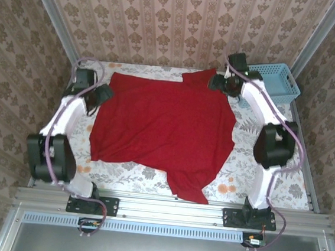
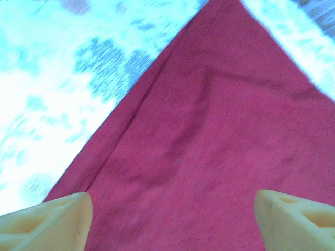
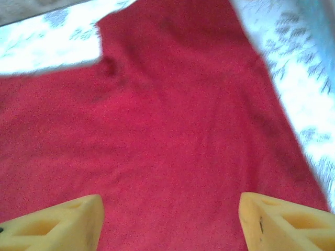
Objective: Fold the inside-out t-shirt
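Note:
The red t-shirt point(image 1: 164, 128) lies spread flat on the flowered table cover, one sleeve reaching the far right and another trailing toward the near edge. My left gripper point(image 1: 103, 92) hovers at the shirt's far left corner, open, its yellow fingertips point(image 2: 49, 219) wide apart above the red cloth point(image 2: 209, 151). At the shirt's far right sleeve my right gripper point(image 1: 220, 83) is open too, yellow fingertips point(image 3: 282, 222) spread over red fabric point(image 3: 172, 136). Nothing lies between either pair of fingers.
A light-blue plastic basket point(image 1: 277, 81) stands at the far right corner, just behind the right arm. The flowered table cover point(image 1: 242, 180) shows around the shirt. Patterned walls close in the table on three sides.

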